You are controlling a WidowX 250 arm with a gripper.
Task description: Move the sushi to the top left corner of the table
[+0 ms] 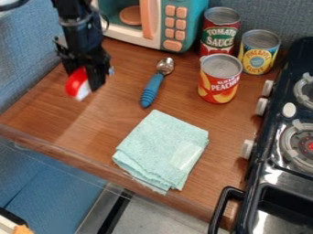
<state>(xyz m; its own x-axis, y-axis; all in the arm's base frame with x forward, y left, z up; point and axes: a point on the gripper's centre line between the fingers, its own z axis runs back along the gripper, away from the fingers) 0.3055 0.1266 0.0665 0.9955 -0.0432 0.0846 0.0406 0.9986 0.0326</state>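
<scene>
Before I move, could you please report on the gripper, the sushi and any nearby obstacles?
Gripper closed on sushi, at table's upper left. Toy microwave close by, possible snag. Blue-handled spoon lies farther right.

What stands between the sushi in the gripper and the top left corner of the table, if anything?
Nothing visible does. The gripper holds the sushi over the table's left side; the microwave stands farther right, but the arm hides part of that corner.
</scene>
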